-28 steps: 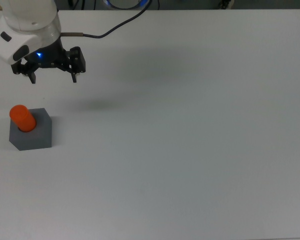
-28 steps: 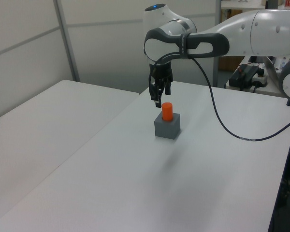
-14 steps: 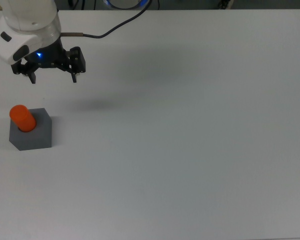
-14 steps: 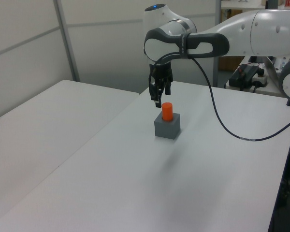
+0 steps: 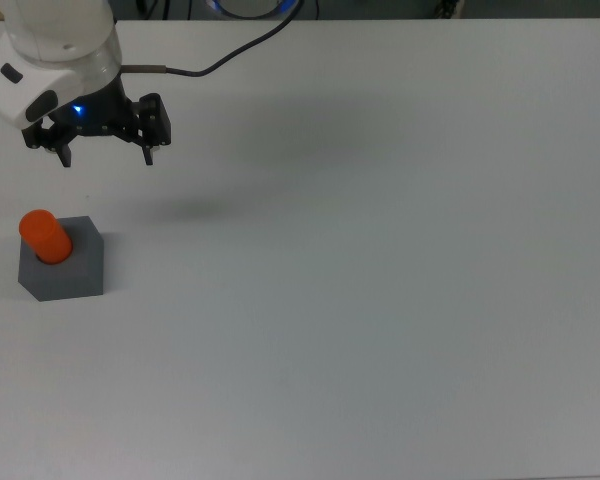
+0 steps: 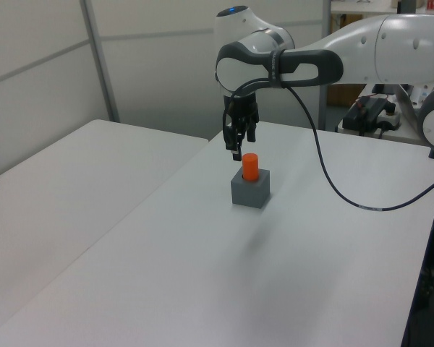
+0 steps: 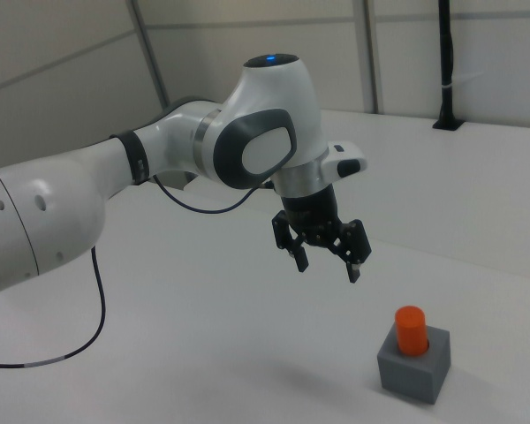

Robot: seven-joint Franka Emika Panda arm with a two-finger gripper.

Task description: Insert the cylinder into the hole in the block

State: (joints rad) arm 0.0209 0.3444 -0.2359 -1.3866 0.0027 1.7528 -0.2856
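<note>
Top view shows no change from the earlier frames: arm, cylinder and block all stand as before. The hand hangs above the white worktop, fingers spread wide, holding and touching nothing. The orange-red cylinder stands upright in the hole of the dark grey block, its upper part protruding, well apart from the hand.
</note>
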